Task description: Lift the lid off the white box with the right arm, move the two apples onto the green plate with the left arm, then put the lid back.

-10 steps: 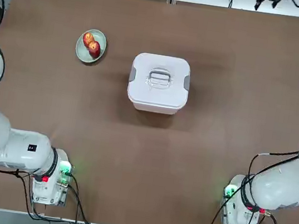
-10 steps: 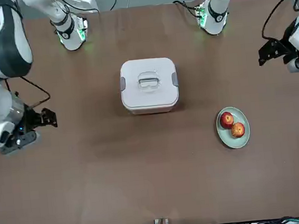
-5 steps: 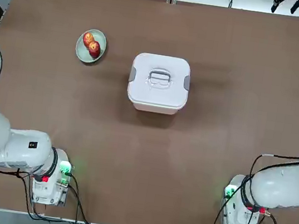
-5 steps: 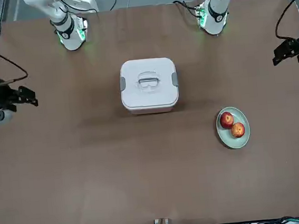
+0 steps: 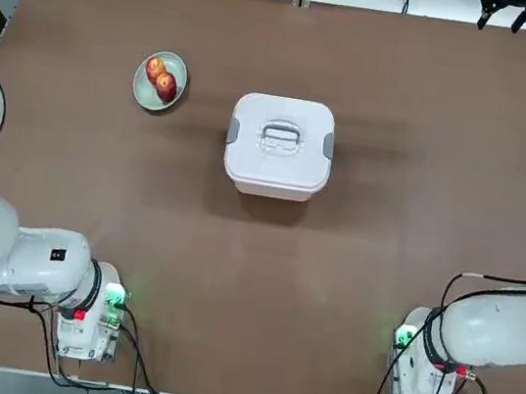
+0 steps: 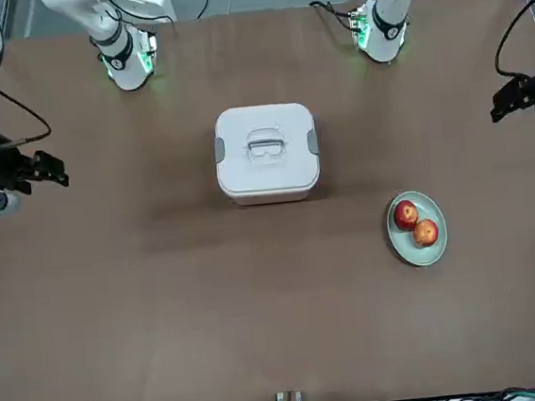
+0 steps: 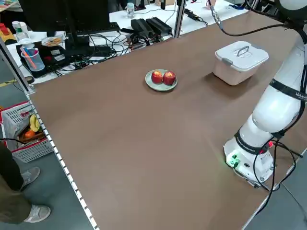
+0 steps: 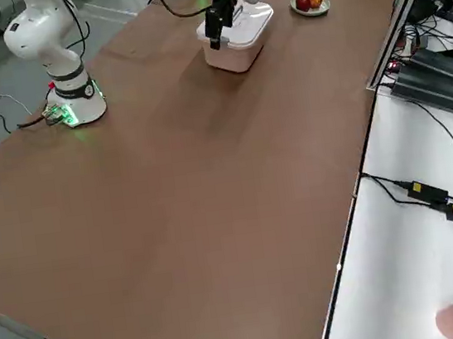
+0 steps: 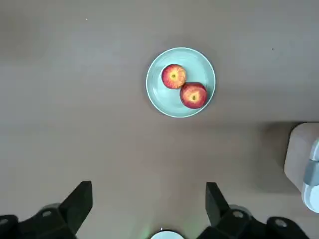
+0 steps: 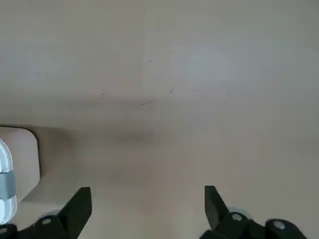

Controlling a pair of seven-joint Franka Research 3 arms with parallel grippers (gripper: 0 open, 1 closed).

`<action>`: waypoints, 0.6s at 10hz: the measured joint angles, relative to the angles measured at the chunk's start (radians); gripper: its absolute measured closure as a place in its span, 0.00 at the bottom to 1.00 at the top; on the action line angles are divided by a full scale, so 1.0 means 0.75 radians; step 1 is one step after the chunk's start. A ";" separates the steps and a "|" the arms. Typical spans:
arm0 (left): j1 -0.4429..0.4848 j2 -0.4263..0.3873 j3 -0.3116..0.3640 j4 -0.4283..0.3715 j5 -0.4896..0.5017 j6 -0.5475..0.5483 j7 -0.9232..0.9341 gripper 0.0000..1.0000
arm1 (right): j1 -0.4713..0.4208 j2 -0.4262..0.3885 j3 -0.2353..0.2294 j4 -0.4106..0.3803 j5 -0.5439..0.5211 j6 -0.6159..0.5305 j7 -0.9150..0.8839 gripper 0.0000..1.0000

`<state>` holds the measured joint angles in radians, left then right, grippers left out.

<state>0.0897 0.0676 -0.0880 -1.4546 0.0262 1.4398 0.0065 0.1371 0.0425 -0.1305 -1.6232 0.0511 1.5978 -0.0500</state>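
Note:
The white box [image 5: 275,183] stands mid-table with the lid [image 5: 281,136] seated on it, bar handle up and grey clips at both sides. Both apples [image 5: 155,69] [image 5: 166,87] lie side by side on the green plate [image 5: 141,91], far-left of the box. My left gripper [image 9: 148,204] hangs open and empty high above the table's left side, looking down on the plate [image 9: 158,102] and apples [image 9: 174,76]. My right gripper [image 10: 147,206] is also open and empty, raised over bare table on the right, with only the box's edge [image 10: 17,164] in its view.
The arm bases [image 5: 87,314] [image 5: 424,368] with green lights sit at the near edge. Cables and power bricks [image 7: 148,26] crowd the bench beyond the far edge. A red basket [image 7: 24,132] and a person's leg [image 7: 14,191] are beside the table's left.
Over the last second both grippers drew outward from the table's middle toward their own sides. In the last half second they barely shifted. Box, lid, plate and apples stayed put.

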 joint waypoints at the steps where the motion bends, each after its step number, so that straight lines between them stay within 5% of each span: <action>1: -0.008 0.002 -0.002 0.000 0.000 0.000 0.000 0.00 | -0.011 -0.011 -0.001 -0.005 -0.002 0.000 -0.008 0.00; 6: -0.020 0.002 -0.013 0.000 0.000 0.001 -0.001 0.00 | -0.036 -0.032 -0.004 -0.008 -0.074 0.007 -0.050 0.00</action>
